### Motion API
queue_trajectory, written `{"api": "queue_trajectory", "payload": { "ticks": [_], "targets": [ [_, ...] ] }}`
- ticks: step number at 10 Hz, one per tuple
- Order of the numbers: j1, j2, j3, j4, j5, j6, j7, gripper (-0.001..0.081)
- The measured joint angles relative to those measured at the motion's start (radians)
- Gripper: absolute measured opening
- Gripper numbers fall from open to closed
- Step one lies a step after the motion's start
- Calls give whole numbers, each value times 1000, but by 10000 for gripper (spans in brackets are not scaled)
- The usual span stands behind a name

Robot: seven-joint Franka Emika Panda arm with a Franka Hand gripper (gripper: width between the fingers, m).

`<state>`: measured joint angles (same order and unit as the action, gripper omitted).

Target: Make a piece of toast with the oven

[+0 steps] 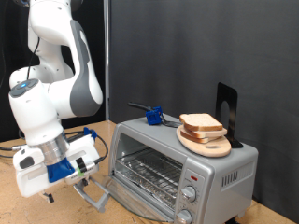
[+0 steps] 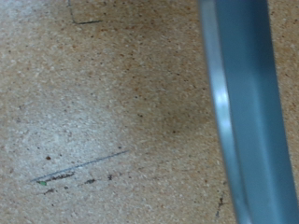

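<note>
While I watch the exterior view, the gripper (image 1: pixel 82 189) sits low beside the oven (image 1: pixel 177 168), touching its dropped door; the bread slices wait on top. A slip could slam the door. The wrist view shows only table (image 2: pixel 93 112), perhaps the door's edge; I cannot tell the finger spread.

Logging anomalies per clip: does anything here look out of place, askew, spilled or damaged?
Nothing spilled or damaged. The oven has its door hanging open, the gripper low beside it. Two bread slices sit slightly offset on a round wooden board atop the oven, which is unusual but stable.
</note>
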<state>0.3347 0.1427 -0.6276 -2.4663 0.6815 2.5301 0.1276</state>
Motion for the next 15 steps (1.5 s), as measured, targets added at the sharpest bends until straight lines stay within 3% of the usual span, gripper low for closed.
{"api": "queue_trajectory", "payload": {
  "ticks": [5,9,12,15],
  "targets": [
    [-27,119,25,29,169,55,-90,800],
    [-45,220,55,70,226,81,-154,800],
    [-65,261,75,65,259,96,-261,800],
    [-80,272,82,52,301,99,-307,800]
  ]
}}
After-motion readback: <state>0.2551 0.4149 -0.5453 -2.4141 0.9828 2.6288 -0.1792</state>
